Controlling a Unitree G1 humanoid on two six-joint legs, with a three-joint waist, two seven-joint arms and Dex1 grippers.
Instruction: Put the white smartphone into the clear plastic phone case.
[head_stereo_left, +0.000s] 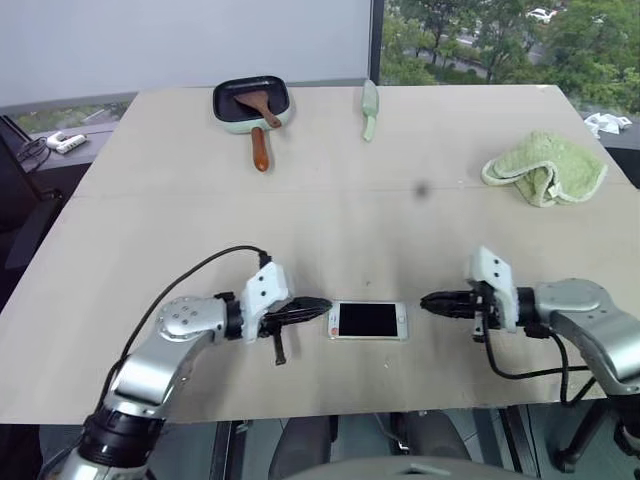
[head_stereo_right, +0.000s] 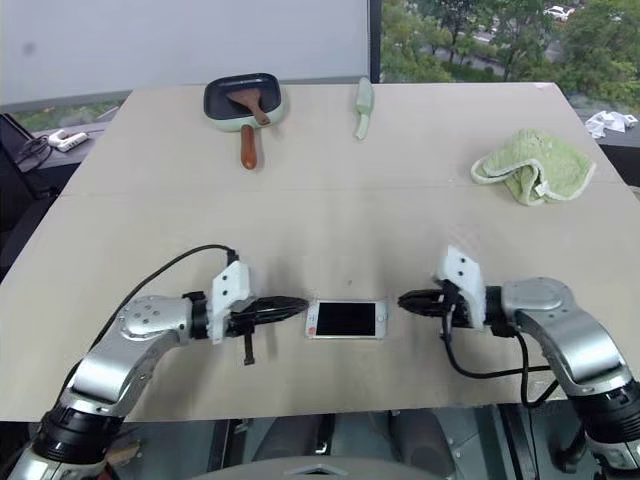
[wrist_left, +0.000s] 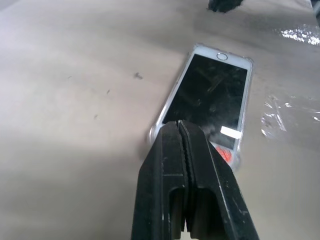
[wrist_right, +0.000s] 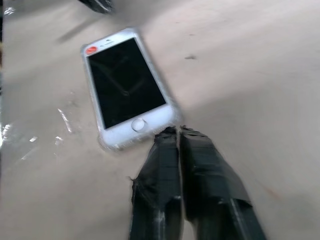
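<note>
The white smartphone (head_stereo_left: 368, 321) lies flat, screen up, near the table's front edge. A clear plastic phone case (wrist_left: 156, 131) shows as a thin transparent rim around it, so the phone sits inside the shell (wrist_right: 102, 142). My left gripper (head_stereo_left: 322, 306) hovers just off the phone's left end, its fingers (wrist_left: 200, 165) pressed together and holding nothing. Off the home-button end hangs my right gripper (head_stereo_left: 428, 301), a short gap away. Its fingertips (wrist_right: 165, 150) meet with nothing between them. Neither gripper touches the phone.
A green pan (head_stereo_left: 250, 103) with a wooden spatula sits at the back left, and a pale green utensil (head_stereo_left: 370, 108) lies to its right. A green cloth (head_stereo_left: 545, 167) is bunched at the far right. The table's front edge (head_stereo_left: 330, 412) runs close behind both arms.
</note>
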